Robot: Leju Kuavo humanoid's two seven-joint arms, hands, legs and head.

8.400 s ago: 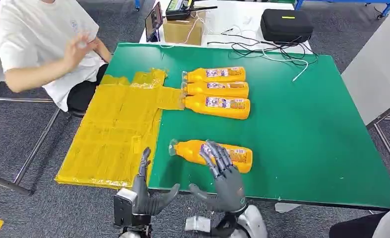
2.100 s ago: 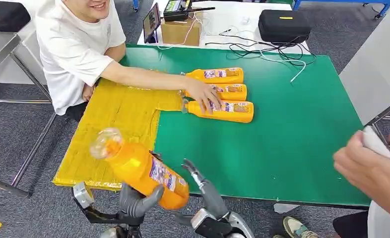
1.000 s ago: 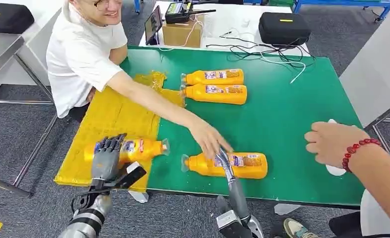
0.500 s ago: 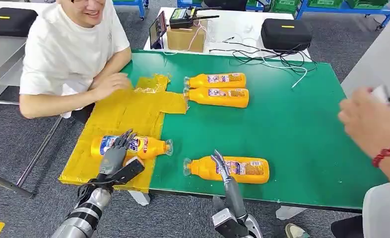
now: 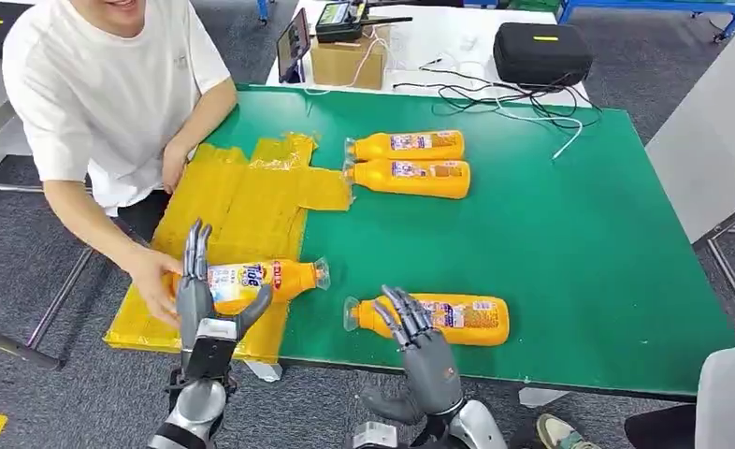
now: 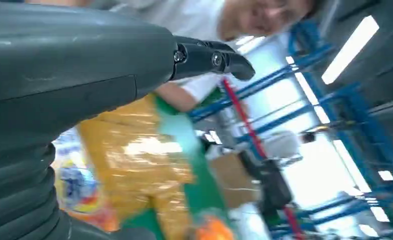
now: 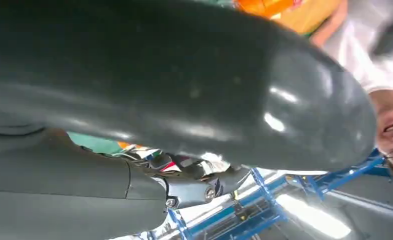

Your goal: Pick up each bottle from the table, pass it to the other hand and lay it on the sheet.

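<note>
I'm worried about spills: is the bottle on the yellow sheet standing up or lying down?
Lying down. The orange bottle rests on its side on the yellow sheet, cap toward the green table.

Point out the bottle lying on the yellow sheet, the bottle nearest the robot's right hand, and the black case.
bottle on the sheet [image 5: 261, 278], head view, orange neck side of its label.
nearest bottle [image 5: 457, 319], head view, middle of its body.
black case [image 5: 541, 51], head view, lid centre.

Four orange bottles lie flat: one [image 5: 256, 279] on the yellow sheet [image 5: 242, 201], three [image 5: 429, 318] on green table [image 5: 569, 253].
</note>
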